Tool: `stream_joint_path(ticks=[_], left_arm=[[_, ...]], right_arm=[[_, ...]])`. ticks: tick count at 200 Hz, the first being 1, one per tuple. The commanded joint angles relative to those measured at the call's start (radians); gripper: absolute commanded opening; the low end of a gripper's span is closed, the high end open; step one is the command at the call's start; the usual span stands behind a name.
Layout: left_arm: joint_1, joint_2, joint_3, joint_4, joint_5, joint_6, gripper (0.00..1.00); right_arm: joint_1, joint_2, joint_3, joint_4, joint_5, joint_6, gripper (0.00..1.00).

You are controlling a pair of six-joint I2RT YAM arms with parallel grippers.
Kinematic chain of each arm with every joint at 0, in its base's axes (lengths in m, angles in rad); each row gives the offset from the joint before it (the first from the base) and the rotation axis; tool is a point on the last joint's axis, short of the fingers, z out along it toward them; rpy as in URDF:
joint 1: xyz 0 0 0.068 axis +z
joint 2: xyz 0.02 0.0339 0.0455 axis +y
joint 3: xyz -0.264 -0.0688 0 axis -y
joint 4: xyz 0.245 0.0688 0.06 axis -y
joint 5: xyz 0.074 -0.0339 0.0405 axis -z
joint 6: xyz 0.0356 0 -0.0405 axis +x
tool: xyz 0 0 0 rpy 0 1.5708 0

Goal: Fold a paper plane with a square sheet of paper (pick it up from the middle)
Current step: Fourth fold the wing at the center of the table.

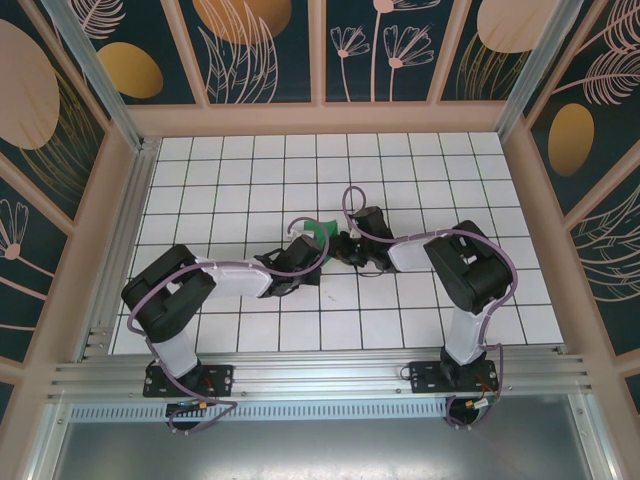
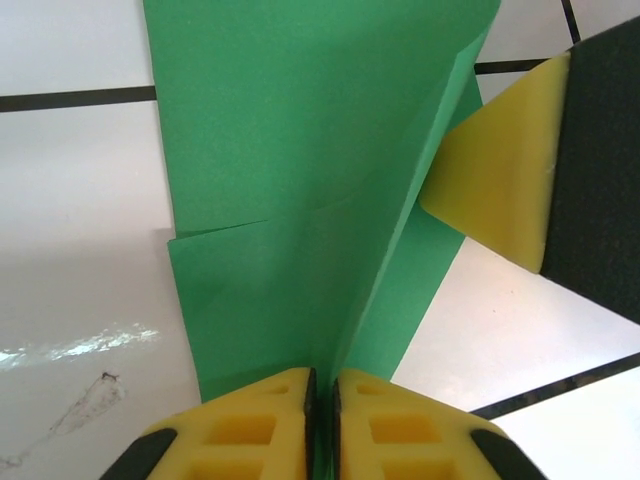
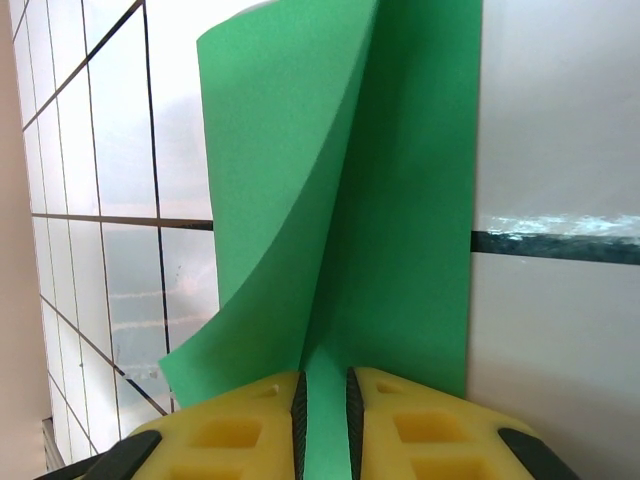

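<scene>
**A:** Item one, and its location?

**B:** Green sheet of paper point(image 1: 318, 236). It is logged near the middle of the white tiled table point(image 1: 250, 170), between the two grippers. It is partly folded: a long crease is seen in the left wrist view point(image 2: 300, 180), and one flap is curled upward in the right wrist view point(image 3: 380, 200).

**A:** Item two?

**B:** Left gripper point(image 2: 322, 400). Its yellow pads are pressed together, and an edge of the sheet is pinched between them.

**A:** Item three?

**B:** Right gripper point(image 3: 325, 400). Its pads are drawn in to a narrow slit, and a strip of the sheet is seen through it. One of its yellow fingers point(image 2: 490, 170) is recorded just beside the sheet's far edge in the left wrist view.

**A:** Surroundings?

**B:** Black grid lines are noted on the table. Whether the sheet is touching the table cannot be told.
</scene>
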Motion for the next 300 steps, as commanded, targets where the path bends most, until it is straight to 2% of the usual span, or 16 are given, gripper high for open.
stream_joint_path(ticks=[1, 38, 111, 164, 227, 300], left_arm=[[-0.005, -0.017, -0.006, -0.003, -0.007, 0.021, 0.12], [-0.005, -0.029, -0.03, 0.036, 0.042, 0.037, 0.06], [0.02, -0.101, -0.134, 0.25, 0.267, 0.076, 0.02], [0.071, -0.097, -0.209, 0.396, 0.41, 0.011, 0.0], [0.114, -0.05, -0.273, 0.56, 0.522, -0.09, 0.0], [0.143, 0.007, -0.309, 0.616, 0.547, -0.189, 0.0]], right_arm=[[0.004, 0.011, -0.05, -0.116, -0.022, 0.011, 0.23], [-0.007, -0.038, -0.063, -0.088, -0.039, 0.004, 0.26], [-0.031, -0.181, -0.17, 0.047, -0.107, -0.006, 0.3], [-0.068, -0.253, -0.201, 0.076, -0.112, -0.06, 0.3], [-0.073, -0.209, -0.167, 0.069, -0.127, -0.089, 0.32], [-0.071, -0.118, -0.091, 0.025, -0.149, -0.124, 0.38]])
